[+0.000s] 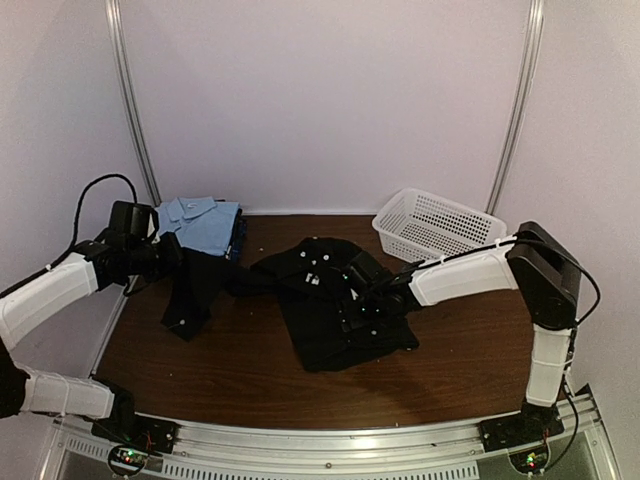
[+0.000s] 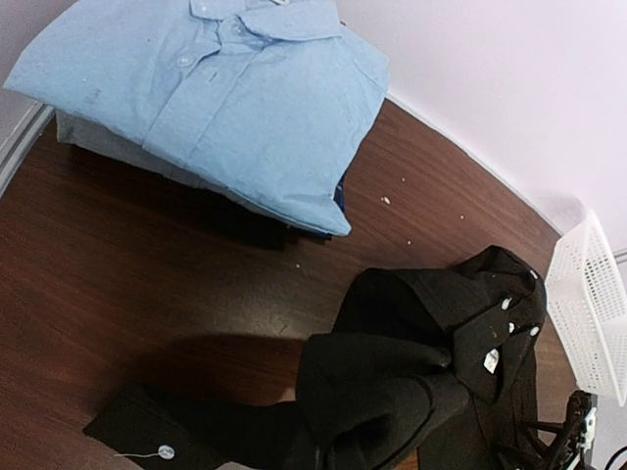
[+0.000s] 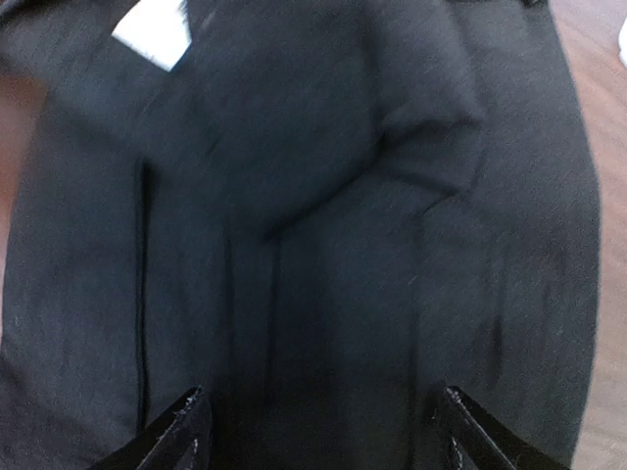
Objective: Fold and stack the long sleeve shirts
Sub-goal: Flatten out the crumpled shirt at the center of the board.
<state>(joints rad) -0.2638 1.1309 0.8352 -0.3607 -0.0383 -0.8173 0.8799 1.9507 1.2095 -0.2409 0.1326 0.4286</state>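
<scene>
Left pincer [image 1: 170, 255] grips a sleeve of the black shirt [image 1: 340, 330], held up just beside the blue shirt [image 1: 200, 222] on its stack, back left. Shirt body rumpled mid-tabletop [image 1: 220, 370]. Right pincer [image 1: 358, 300] spread open, low over it. Suggest: right pins the body, left lays the sleeve across flat without dragging.

This is a robotics lab test booth, not a home. Two white-and-black robot arms, the left arm [image 1: 50, 290] and the right arm [image 1: 465, 275], are bolted to a metal rail [image 1: 330, 440] along the near edge of a brown wooden bench [image 1: 240, 365]. Plain pale walls [image 1: 330, 100] close it in on three sides, joined by bare metal posts [image 1: 132, 110]. A loose black cable [image 1: 95, 185] loops off the left arm. Small circuit boards with lit indicator lights [image 1: 127, 458] sit by the arm bases. A black shirt [image 1: 330, 330], a blue shirt [image 1: 200, 222] and a white basket [image 1: 440, 232] lie on the bench.
</scene>
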